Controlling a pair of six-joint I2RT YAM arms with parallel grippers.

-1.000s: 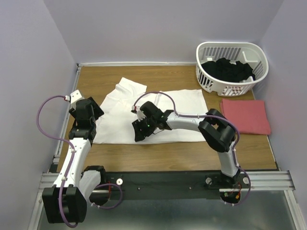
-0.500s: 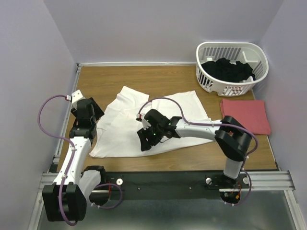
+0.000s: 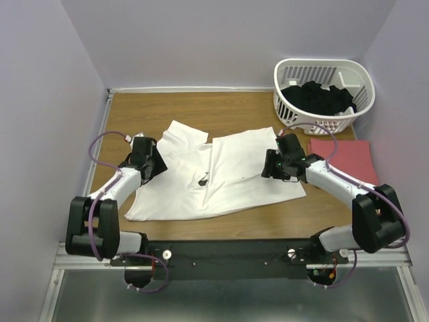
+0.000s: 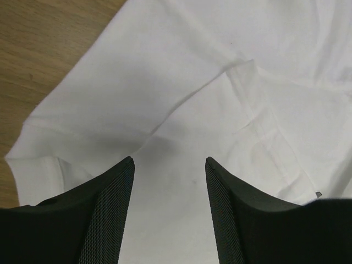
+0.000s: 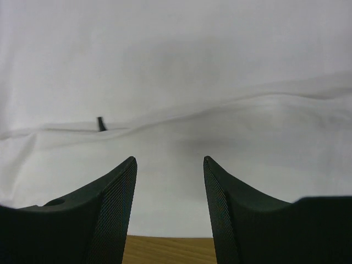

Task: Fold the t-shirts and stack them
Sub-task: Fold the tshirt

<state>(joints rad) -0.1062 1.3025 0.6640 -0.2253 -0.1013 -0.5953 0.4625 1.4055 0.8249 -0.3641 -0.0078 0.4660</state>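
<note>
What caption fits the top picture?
Left gripper and right gripper, open, at opposite ends of the white shirt; red shirt folded by the basket.

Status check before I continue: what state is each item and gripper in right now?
Large white cotton t-shirt: lying spread out, rumpled.
Salmon-red t-shirt: folded flat.
White slatted plastic basket: upright, holding dark clothes.
Left gripper: open, over the white shirt.
Right gripper: open, over the white shirt.
</note>
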